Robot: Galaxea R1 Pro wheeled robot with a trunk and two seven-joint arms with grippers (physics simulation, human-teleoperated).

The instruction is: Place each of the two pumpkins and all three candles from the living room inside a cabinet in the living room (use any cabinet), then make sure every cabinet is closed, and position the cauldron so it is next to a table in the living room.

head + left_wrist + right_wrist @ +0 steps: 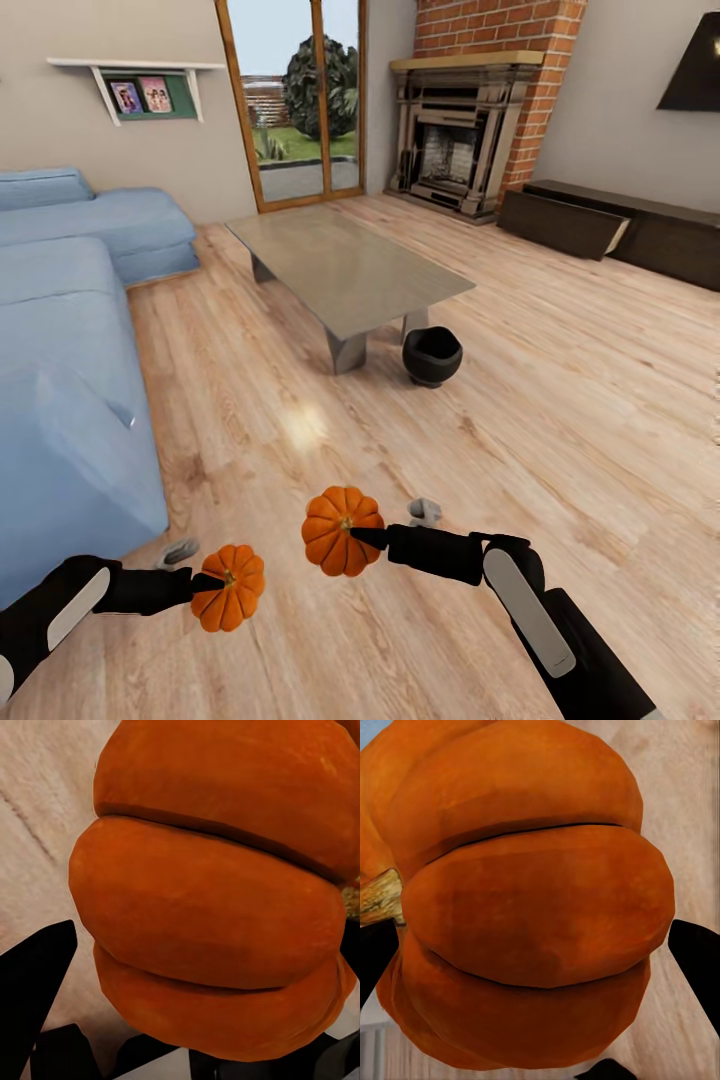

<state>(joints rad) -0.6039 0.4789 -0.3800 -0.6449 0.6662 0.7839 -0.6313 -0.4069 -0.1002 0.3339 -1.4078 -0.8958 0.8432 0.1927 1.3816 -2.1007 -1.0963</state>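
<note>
Two pumpkins are held above the wooden floor (560,380), one in each gripper. The left gripper (205,583) is closed on the left pumpkin (229,588), which is seen low in the head view, just beside the front corner of the blue sofa (70,400). In the left wrist view the same pumpkin (217,892) is pressed close to the camera, with a dark finger (34,982) beside it. The right gripper (368,540) is clamped on the right pumpkin (342,530), which is held a little higher and further forward than the other. In the right wrist view this pumpkin (525,907) is seen with its pale stem (379,896) at one side and black fingers (697,960) at either flank.

Two small grey shapes are parts of the grippers: one (179,551) behind the left arm near the sofa, one (425,511) just behind the right arm.

Further ahead, the table (350,262) stands in the middle of the room, its glossy grey top bare. The cauldron (432,355) sits upright on the floor just beside the table's near right corner, next to a leg. The cabinet (620,228) runs along the right wall, well apart from the robot, and one front (562,224) at its left end is tilted outward. A brick fireplace (465,140) fills the far corner, with a glazed door (295,95) to its left and a wall shelf (140,85) above the sofa.
</note>
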